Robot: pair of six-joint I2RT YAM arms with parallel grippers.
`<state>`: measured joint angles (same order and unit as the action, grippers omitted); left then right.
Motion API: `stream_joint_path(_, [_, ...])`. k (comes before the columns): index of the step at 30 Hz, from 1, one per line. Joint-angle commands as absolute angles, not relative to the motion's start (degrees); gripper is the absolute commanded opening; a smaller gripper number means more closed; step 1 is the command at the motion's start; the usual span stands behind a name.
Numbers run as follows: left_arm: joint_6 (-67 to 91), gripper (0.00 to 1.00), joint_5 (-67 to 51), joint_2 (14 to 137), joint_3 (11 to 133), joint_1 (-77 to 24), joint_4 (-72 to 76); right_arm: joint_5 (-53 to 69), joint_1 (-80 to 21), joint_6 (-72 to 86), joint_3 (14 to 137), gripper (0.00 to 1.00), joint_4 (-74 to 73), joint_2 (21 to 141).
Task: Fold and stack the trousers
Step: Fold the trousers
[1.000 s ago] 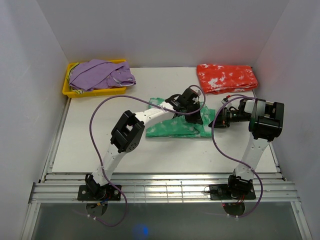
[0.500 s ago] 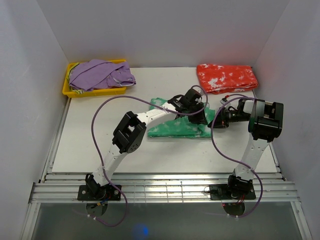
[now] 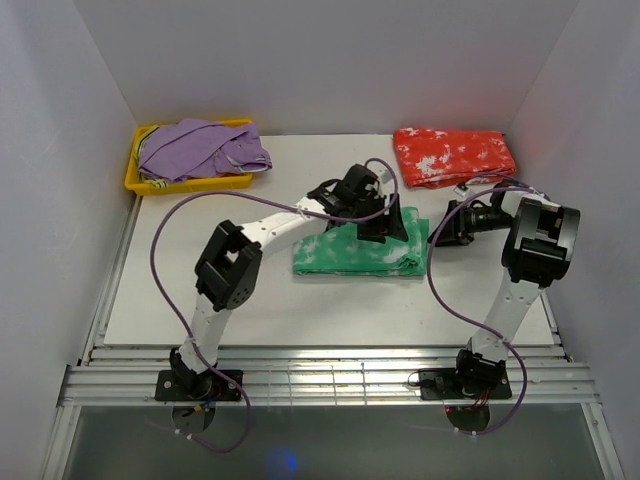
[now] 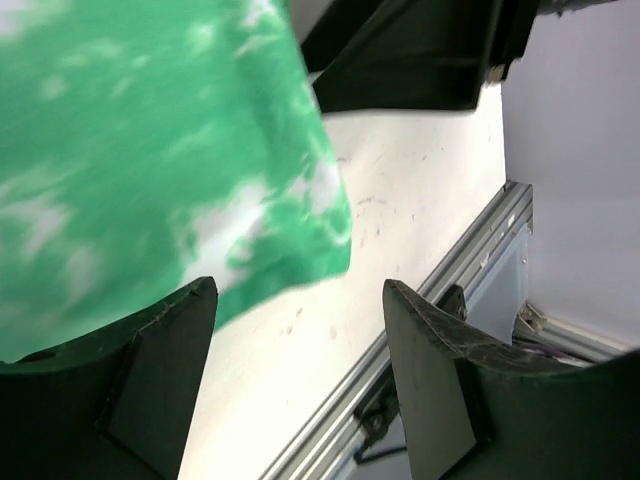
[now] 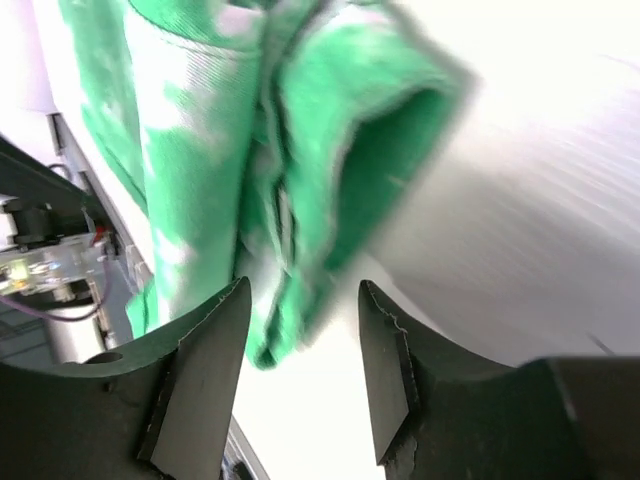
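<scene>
green trousers [image 3: 355,252]: folded into a flat rectangle near the middle of the bench [image 3: 200,290], long side running 9 to 3 o'clock. White blotches face up.
red-orange trousers [image 3: 453,156]: folded and lying at 1 o'clock on the bench, well apart from the green pair. The two pairs are not stacked.
left jaws: over the 1 o'clock corner of the green trousers in the top view. They stand wide apart with nothing between them. The wrist view shows a corner of green cloth [image 4: 150,150] and bare bench beyond the fingers [image 4: 160,360].
right jaws: just beside the 3 o'clock end of the green trousers, pointing toward 9 o'clock. They are parted and hold nothing. The wrist view shows the layered folded edge of the cloth [image 5: 330,130] ahead of the fingers [image 5: 200,380], blurred.
purple garment [image 3: 200,148]: heaped in a yellow bin [image 3: 135,182] at 10 o'clock, spilling over the bin's 3 o'clock rim.
contact: I cannot tell whether either fingertip touches the cloth.
</scene>
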<state>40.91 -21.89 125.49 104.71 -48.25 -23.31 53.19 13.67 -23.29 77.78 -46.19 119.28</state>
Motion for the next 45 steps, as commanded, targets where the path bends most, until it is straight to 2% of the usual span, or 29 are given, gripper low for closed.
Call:
stream_joint_path(1, [37.0, 0.79, -23.6, 111.0, 98.5, -42.4, -23.6, 48.4, 18.1, -29.9, 83.4, 0.53, -55.4, 115.8])
stream_joint_path(4, [33.9, 0.82, -22.8, 106.0, 92.3, -38.5, -24.4, 47.7, 21.0, -32.4, 85.9, 0.52, -60.2, 115.2])
stream_joint_path(8, [26.6, 0.96, -21.2, 98.8, 86.8, -33.9, -26.0, 54.0, 19.8, -31.0, 88.0, 0.52, -64.2, 112.3])
stream_joint_path(10, [23.7, 0.98, -22.6, 97.8, 85.1, -30.3, -27.9, 55.0, 18.2, -27.2, 87.4, 0.52, -63.6, 111.2])
stream_joint_path(14, [18.9, 0.98, -24.9, 94.8, 78.6, -25.2, -27.9, 52.2, 13.5, -20.3, 83.8, 0.64, -54.9, 108.6])
stream_joint_path(17, [16.6, 0.98, -24.3, 95.2, 76.4, -23.3, -30.2, 49.1, 10.2, -17.5, 81.7, 0.68, -51.6, 109.0])
stream_joint_path(24, [14.1, 0.98, -24.1, 98.7, 71.5, -20.9, -29.0, 43.3, 6.9, -14.2, 80.1, 0.7, -48.2, 111.0])
stream_joint_path(27, [15.6, 0.98, -28.4, 100.5, 68.7, -17.5, -25.1, 44.0, 6.7, -13.8, 80.5, 0.68, -48.2, 112.1])
stream_joint_path(30, [18.9, 0.98, -40.0, 101.9, 63.7, -12.1, -16.5, 45.7, 6.6, -13.9, 81.2, 0.62, -48.1, 113.5])
stream_joint_path(31, [19.7, 0.97, -47.8, 102.5, 62.4, -10.0, -13.8, 46.2, 6.6, -14.1, 81.4, 0.61, -48.2, 114.2])
stream_joint_path(33, [23.2, 0.93, -52.1, 104.1, 59.4, -9.1, -7.4, 48.1, 6.5, -14.1, 81.9, 0.55, -48.2, 115.0])
stream_joint_path(35, [26.3, 0.91, -58.1, 105.2, 56.5, -9.0, -0.1, 50.3, 6.3, -14.1, 82.6, 0.44, -48.8, 116.1])
stream_joint_path(39, [34.4, 0.83, -60.1, 108.5, 53.4, -9.1, 9.1, 53.3, 6.0, -14.3, 85.2, 0.2, -50.6, 116.5])
stream_joint_path(40, [34.7, 0.8, -59.9, 109.2, 53.7, -9.1, 9.1, 53.5, 6.0, -14.4, 85.4, 0.1, -50.8, 115.8])
stream_joint_path(42, [35.2, 0.71, -59.9, 111.3, 55.2, -9.1, 8.5, 53.9, 6.1, -15.1, 85.8, 0.08, -51.9, 114.7])
stream_joint_path(45, [36.4, 0.63, -59.7, 112.9, 56.9, -9.1, 8.4, 55.6, 6.2, -17.7, 85.3, 0.08, -54.5, 111.5])
